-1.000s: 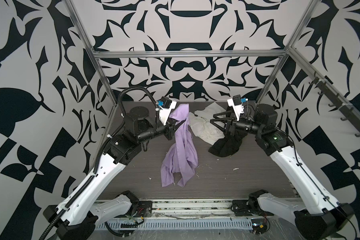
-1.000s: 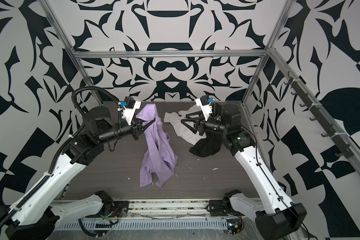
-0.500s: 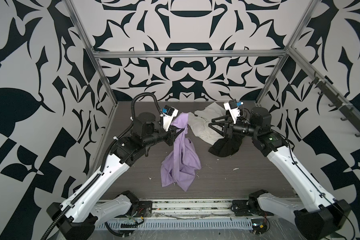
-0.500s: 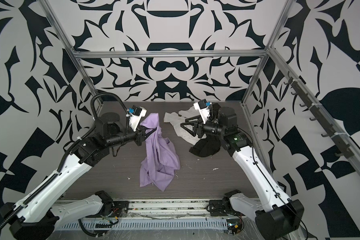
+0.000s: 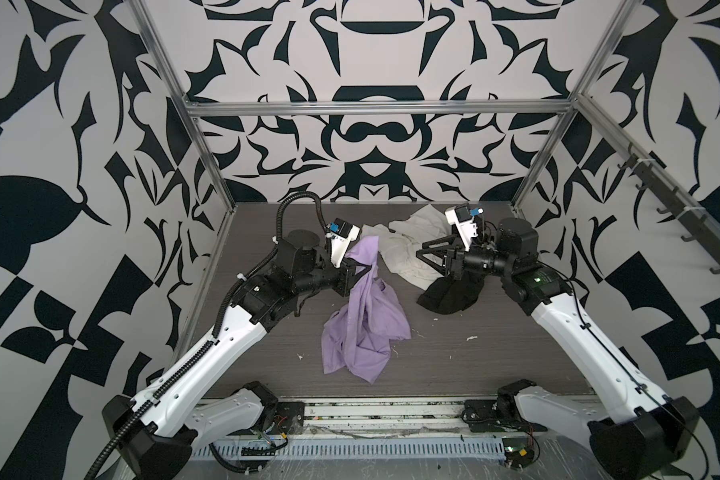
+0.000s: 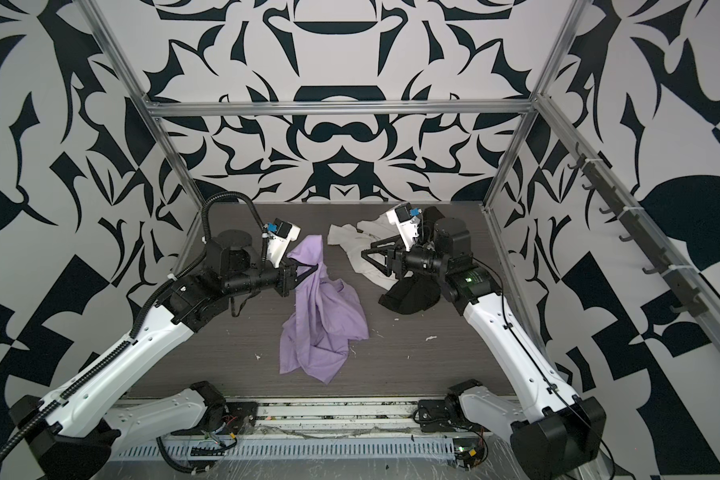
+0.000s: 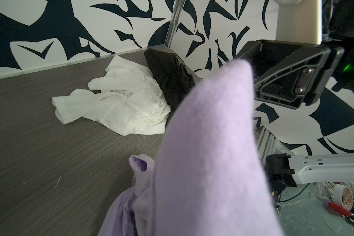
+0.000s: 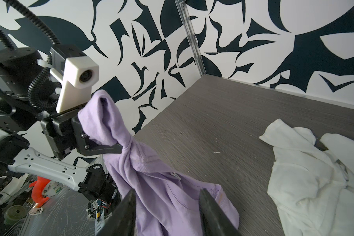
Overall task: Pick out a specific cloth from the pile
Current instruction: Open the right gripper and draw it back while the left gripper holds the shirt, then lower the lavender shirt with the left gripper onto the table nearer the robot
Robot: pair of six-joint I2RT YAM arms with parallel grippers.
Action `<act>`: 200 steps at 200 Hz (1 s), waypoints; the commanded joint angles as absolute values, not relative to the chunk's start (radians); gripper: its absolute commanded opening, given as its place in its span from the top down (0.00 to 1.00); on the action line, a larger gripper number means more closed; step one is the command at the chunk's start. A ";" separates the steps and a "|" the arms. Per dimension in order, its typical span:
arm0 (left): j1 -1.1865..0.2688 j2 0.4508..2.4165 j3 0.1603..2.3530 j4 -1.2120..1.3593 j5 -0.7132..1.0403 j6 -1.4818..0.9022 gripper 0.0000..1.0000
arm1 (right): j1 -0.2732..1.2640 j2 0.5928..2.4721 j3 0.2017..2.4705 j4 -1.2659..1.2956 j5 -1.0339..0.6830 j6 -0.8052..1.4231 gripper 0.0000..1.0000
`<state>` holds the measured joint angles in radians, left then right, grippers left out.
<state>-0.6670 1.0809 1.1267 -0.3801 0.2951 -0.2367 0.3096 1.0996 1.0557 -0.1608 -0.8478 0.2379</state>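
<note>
Left gripper (image 8: 120, 150) is pressed together on a gathered fold of the cloth (image 5: 362, 328) and raised. The lilac fabric hangs below that gripper, its lower part crumpled on the table (image 5: 267, 365). Right gripper (image 5: 420, 253) is spread and empty, facing the left gripper, over the pile (image 7: 143, 98): white garment (image 5: 404, 245), black garment (image 5: 449, 297).
</note>
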 commanded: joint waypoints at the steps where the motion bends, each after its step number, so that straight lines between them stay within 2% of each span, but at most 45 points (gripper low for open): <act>1: -0.667 1.055 1.110 -0.378 0.300 -0.242 1.00 | 0.314 1.078 1.052 -0.130 -0.841 0.241 0.49; 87: -0.678 1.029 1.071 -0.473 0.302 -0.231 1.00 | 0.314 1.081 1.011 -0.142 -0.821 0.229 0.49; 200: -0.861 1.183 1.027 -0.428 0.261 -0.250 1.00 | 0.314 1.055 0.980 -0.166 -0.776 0.196 0.50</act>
<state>-0.8330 1.1503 1.0534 -0.4507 0.2680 -0.2382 0.3096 1.0908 0.9859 -0.1768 -0.7872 0.2146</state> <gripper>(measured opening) 0.139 0.503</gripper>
